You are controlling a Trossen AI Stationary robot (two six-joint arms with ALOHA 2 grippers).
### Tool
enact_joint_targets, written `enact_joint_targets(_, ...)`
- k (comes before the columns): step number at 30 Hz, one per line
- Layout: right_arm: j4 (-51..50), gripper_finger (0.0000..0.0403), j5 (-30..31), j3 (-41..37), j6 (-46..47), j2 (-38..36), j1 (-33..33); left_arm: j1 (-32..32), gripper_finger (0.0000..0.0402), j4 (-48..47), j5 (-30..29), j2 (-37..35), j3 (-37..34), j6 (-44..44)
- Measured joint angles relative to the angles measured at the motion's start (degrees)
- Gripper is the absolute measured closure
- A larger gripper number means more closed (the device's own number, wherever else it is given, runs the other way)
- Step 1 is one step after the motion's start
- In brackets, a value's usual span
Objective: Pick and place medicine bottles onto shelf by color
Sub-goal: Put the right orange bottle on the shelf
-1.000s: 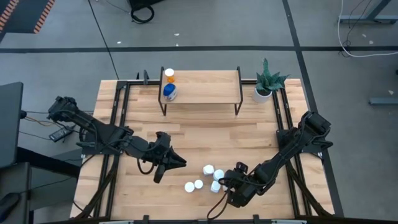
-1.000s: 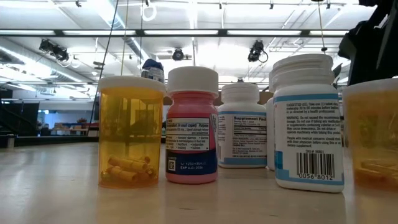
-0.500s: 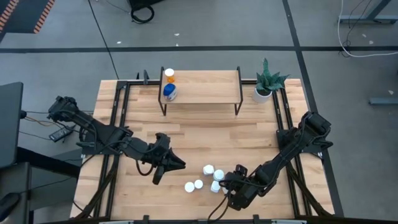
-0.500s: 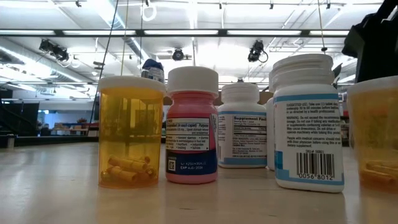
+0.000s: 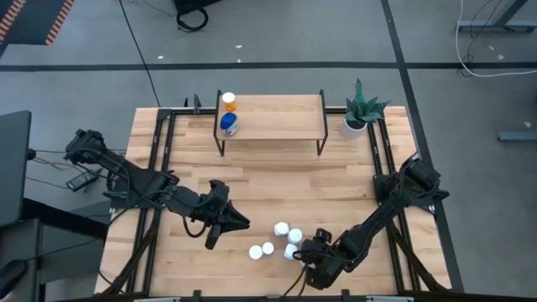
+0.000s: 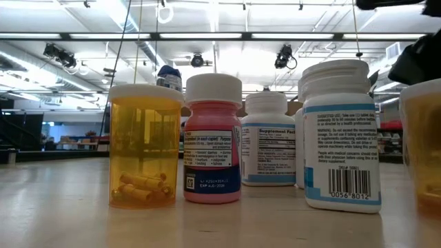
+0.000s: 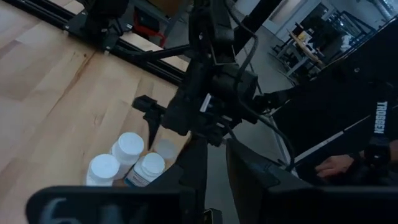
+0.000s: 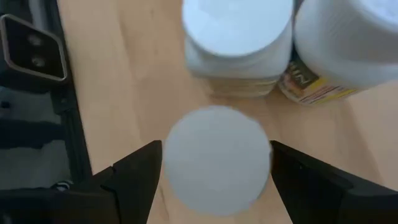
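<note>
Right wrist view: white-capped bottle (image 8: 217, 160) upright, cap centred between right gripper (image 8: 214, 177) fingers, spread apart either side. Left gripper (image 5: 237, 221), nearly together, empty, waits left of the cluster.

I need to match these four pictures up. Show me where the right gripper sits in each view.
High view: right gripper, open, low and just right of centre, at the white-capped bottles.
Low view: only a dark shape at the upper right edge, likely that arm.
Left wrist view: centre, above the bottles.
Right wrist view: bottom, fingers either side of a white cap.
Shared landmark: the white-capped bottles.
</note>
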Motion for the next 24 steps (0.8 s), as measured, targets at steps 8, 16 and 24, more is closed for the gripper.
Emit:
enact_joint_targets(8, -0.24, 0.0106, -0.32, 0.20, 0.61, 0.17, -0.41, -0.30, 0.0341, -0.15, -0.03, 0.02, 0.01, -0.02)
enact_joint_targets(16, -0.14, 0.0112, -2.51, 0.20, 3.26, 0.17, -0.62, -0.31, 0.0337, -0.24, 0.01, 0.02, 0.01, -0.02)
enact_joint_targets(24, -0.19, 0.0135, -3.09, 0.26, 4.55, -0.31, -0.62, -0.30, 0.0346, -0.26, -0.01, 0.02, 0.01, -0.02)
